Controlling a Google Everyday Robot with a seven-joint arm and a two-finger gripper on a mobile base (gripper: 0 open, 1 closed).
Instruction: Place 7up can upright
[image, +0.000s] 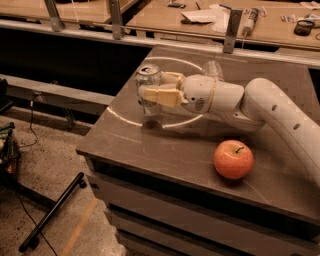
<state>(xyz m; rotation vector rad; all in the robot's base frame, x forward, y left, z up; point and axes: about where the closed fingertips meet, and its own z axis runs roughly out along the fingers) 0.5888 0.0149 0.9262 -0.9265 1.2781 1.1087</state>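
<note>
Currently, end effector (151, 86): clamped around upright 7up can (148, 75), ten o'clock on tabletop (165, 146).
7up can: light, thin-walled, slick; hold mid-body.

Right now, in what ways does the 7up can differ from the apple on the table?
The 7up can is silvery and cylindrical; the apple is red-orange and round. The gripper holds the can upright towards the left side of the table; the apple lies free near the front right. The can is taller and narrower than the apple. Both are small things at the same table.
</note>
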